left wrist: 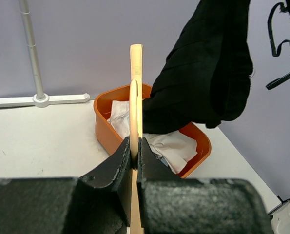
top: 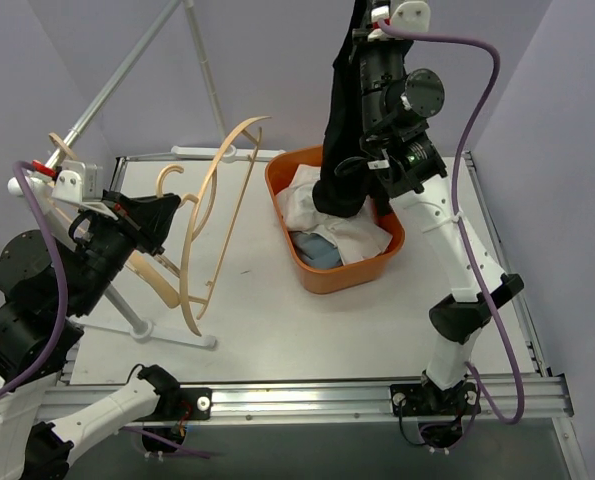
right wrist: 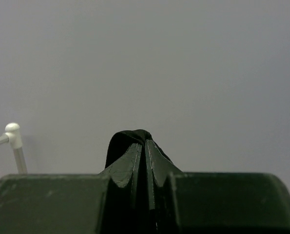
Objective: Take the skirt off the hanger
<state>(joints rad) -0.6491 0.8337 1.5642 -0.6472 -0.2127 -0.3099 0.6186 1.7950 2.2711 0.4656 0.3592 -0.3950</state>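
Clamped in left gripper point(left wrist: 135, 160): bare hanger point(left wrist: 136, 73), edge-on between the jaws. Beyond its tip, to the right: skirt point(left wrist: 208, 73) dangling over basket point(left wrist: 103, 131), top fold pinched tight in raised right gripper point(right wrist: 145, 146). Likely soft, light, limp; best held by bunched cloth.

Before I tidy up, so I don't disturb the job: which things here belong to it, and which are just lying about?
Job in hand:
black skirt, gripped in the right claw
wooden hanger, gripped in the left claw
orange basket, where the skirt is going

Lying about:
white and blue clothes in the basket
white rack stand
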